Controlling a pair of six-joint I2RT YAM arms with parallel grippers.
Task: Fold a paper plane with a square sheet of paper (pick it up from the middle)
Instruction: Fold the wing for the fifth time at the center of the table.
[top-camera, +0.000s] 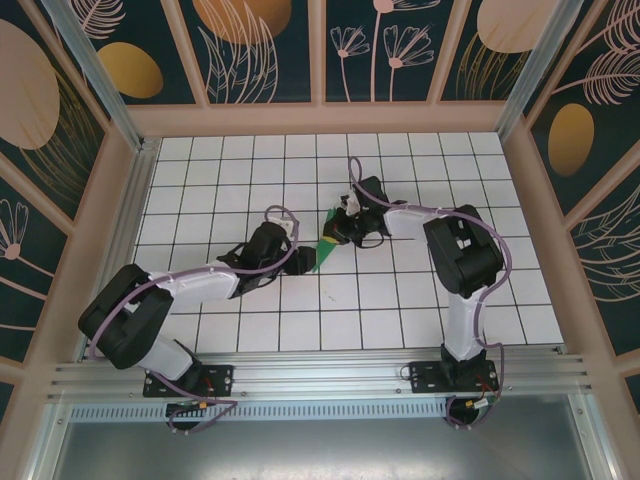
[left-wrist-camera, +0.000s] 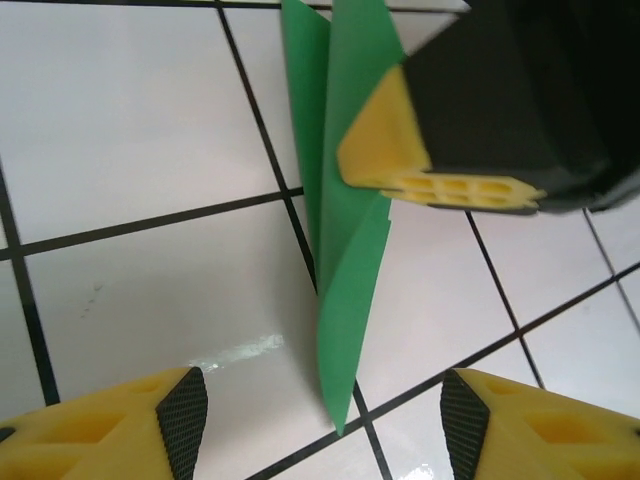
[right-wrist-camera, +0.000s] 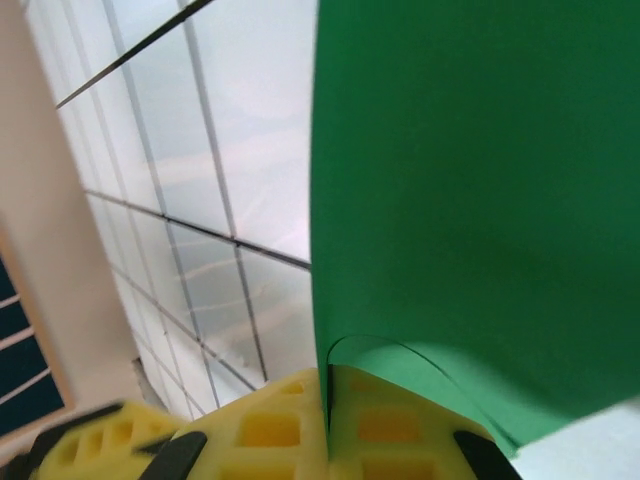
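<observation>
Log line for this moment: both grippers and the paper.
left gripper: open, off paper | right gripper: shut on paper | paper: folded, pointed

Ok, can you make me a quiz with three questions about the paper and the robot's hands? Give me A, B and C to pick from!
1. Where is the green paper?
A) between the left hand and the right hand
B) in the far left corner
C) on the floor

2. What colour are the hands' fingers?
A) yellow
B) red
C) white

3. Which hand is shut on the paper?
A) left
B) right
C) both

Answers:
1 A: the top view shows it between both hands, over the middle white tiles.
2 A: both wrist views show yellow fingers.
3 B: the right hand's fingers pinch the paper, while the left hand's stand open, not touching it.
</observation>
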